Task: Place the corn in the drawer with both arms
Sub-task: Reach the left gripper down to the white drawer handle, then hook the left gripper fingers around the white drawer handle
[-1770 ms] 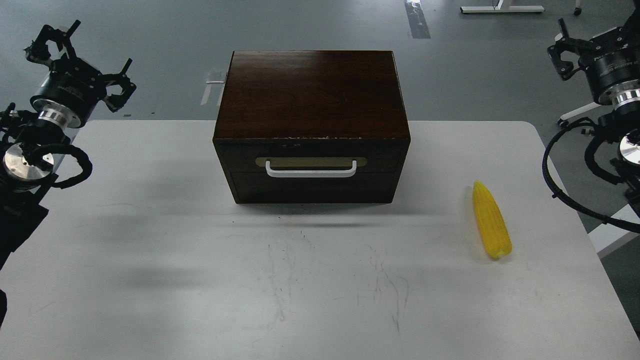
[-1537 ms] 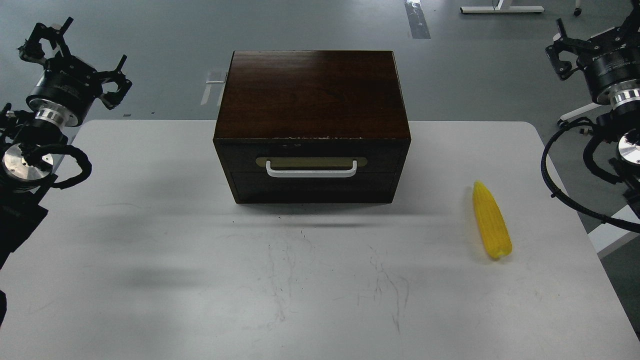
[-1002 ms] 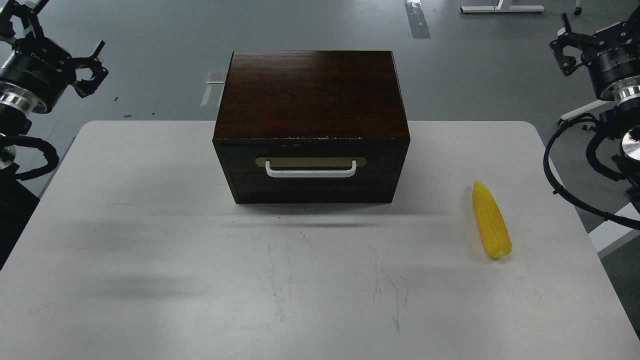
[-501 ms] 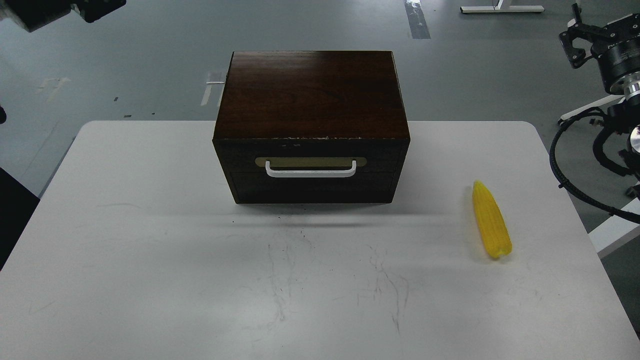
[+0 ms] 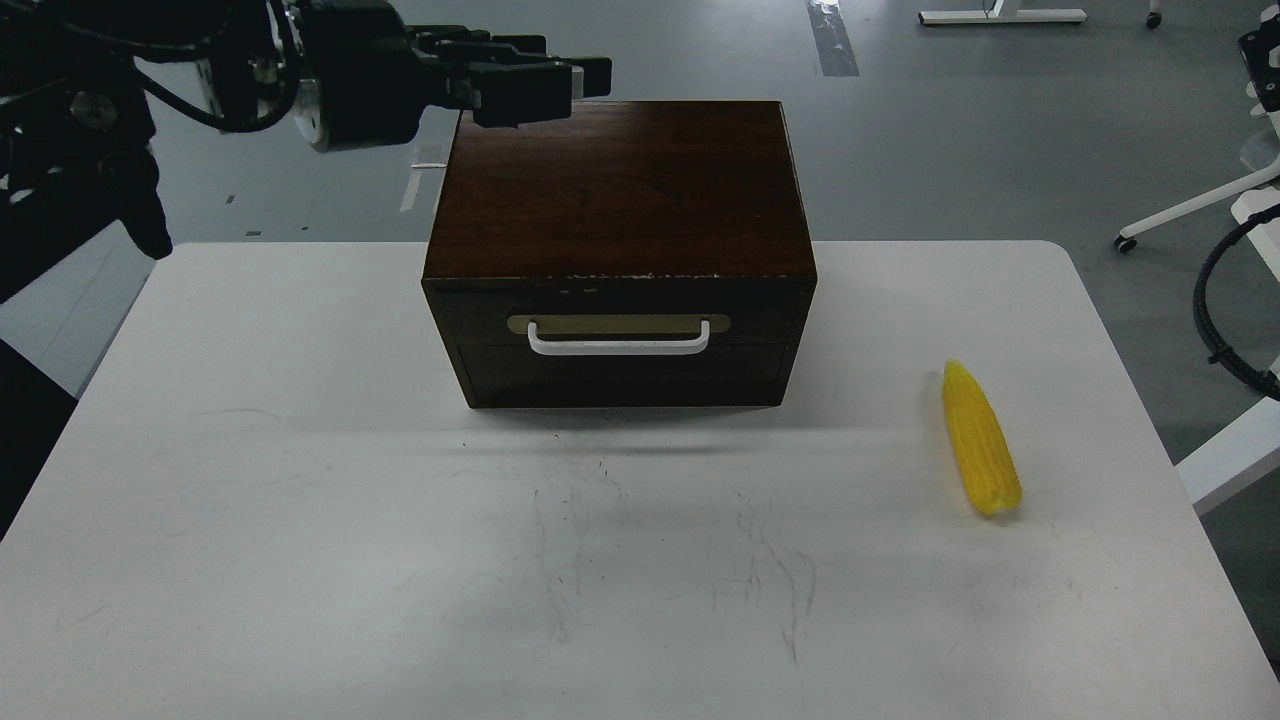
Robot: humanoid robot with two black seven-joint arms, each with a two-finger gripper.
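Yellow corn (image 5: 981,440) is lying on the right part of the white worktop (image 5: 300,520), pointed end facing away from me, blunt end nearer me. It is resting well apart from my left tool (image 5: 560,80), which is hanging over the far left corner of the dark wooden box (image 5: 615,190), at the top of the head view. The box is standing between that tool and the corn. I am seeing the left tool side-on and dark, fingers pointing right; I cannot tell whether they are apart or together. My right tool is lying outside the view; only a loop of black cable (image 5: 1225,310) is showing at the right edge.

Count: one corn, one box, one drawer (image 5: 620,318), one white bar handle (image 5: 619,340) on one brass plate (image 5: 618,323).

The drawer front is sitting flush with the box, closed, facing me. The top front edge of the box is showing pale chips. Nothing is touching the corn or the handle. The worktop is carrying dark scuff marks (image 5: 570,540) in front of the box. Beyond the worktop, grey floor is showing, with white frame legs (image 5: 1190,205) standing at the right.
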